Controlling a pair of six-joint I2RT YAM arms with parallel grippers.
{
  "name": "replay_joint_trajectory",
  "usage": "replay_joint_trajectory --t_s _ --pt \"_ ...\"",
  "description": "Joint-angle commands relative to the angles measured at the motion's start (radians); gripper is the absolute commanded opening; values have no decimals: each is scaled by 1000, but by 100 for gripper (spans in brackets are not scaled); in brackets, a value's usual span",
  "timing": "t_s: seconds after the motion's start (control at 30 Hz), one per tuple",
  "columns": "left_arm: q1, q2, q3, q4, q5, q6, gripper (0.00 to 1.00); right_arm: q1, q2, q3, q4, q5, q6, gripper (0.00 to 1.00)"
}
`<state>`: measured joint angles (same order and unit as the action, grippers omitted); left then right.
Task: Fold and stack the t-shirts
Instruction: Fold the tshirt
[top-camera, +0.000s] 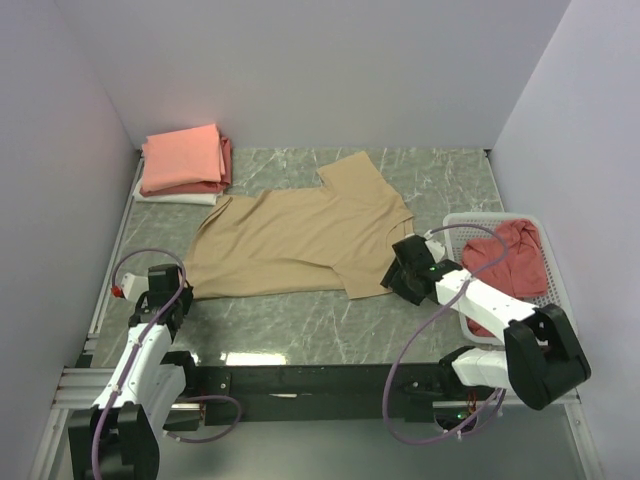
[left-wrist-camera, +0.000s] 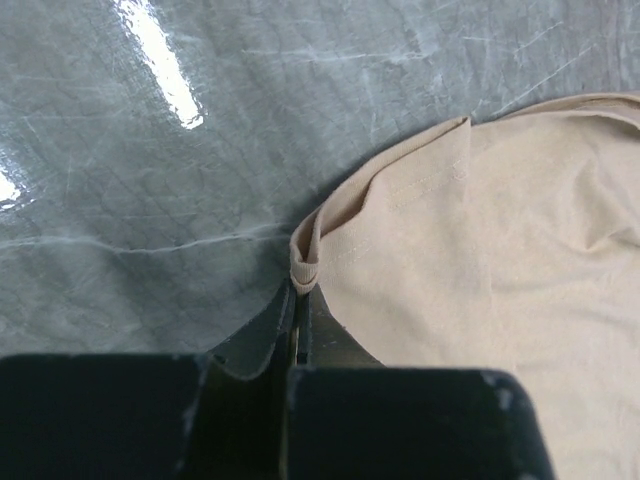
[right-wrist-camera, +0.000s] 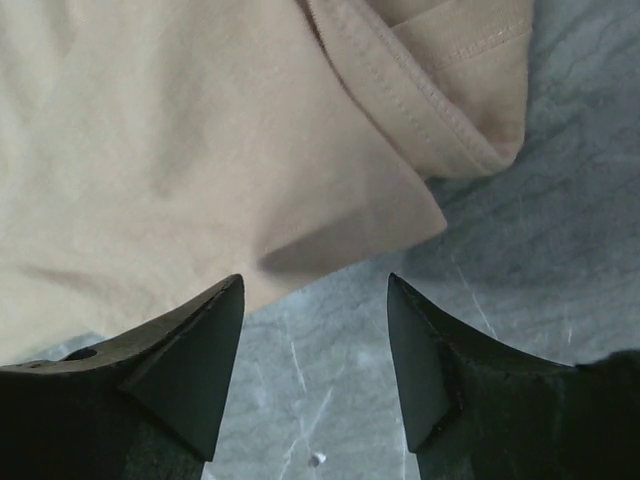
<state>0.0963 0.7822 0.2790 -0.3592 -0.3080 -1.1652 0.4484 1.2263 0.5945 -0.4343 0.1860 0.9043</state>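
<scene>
A tan t-shirt (top-camera: 300, 240) lies spread, a little rumpled, across the middle of the marble table. My left gripper (top-camera: 183, 290) is at its near left corner. In the left wrist view this gripper (left-wrist-camera: 302, 290) is shut on a fold of the tan hem (left-wrist-camera: 305, 262). My right gripper (top-camera: 390, 278) sits at the shirt's near right corner. Seen from the right wrist, it (right-wrist-camera: 314, 290) is open over bare marble, and the tan cloth (right-wrist-camera: 200, 150) ends just beyond its fingertips. A folded stack at the back left has a salmon-pink shirt (top-camera: 182, 157) on top, then red (top-camera: 226, 165) and white (top-camera: 165, 197).
A white slatted basket (top-camera: 455, 222) stands at the right edge, holding a crumpled dusty red shirt (top-camera: 510, 255). White walls close in the table on the left, back and right. Bare marble (top-camera: 300, 325) lies between the tan shirt and the arm bases.
</scene>
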Motion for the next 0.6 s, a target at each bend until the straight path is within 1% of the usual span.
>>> replay_joint_trajectory --t_s 0.0,0.07,0.2,0.3,0.37,0.4,0.47,0.5,0.53,0.57 --pt "5 -6 26 31 12 25 0 -14 42 16 62 39 12 66" --pt "5 2 25 39 18 29 1 -20 52 11 71 50 13 65" --pt "5 17 23 49 26 32 1 -34 64 5 94 72 10 62" --pt "6 19 26 51 29 36 0 -42 79 10 117 72 1 57" --pt "3 17 26 49 29 38 1 -43 79 13 132 67 -2 45" --pt "5 17 26 49 29 39 0 -42 81 24 131 63 -4 33" --pt "5 15 26 49 30 41 1 -43 79 34 123 58 -7 18" --pt "5 17 28 51 30 42 0 -43 78 53 105 55 -8 6" --pt "5 15 26 51 32 42 0 -43 69 62 95 55 -13 1" --pt "5 15 25 49 32 42 0 -43 62 68 88 55 -15 0"
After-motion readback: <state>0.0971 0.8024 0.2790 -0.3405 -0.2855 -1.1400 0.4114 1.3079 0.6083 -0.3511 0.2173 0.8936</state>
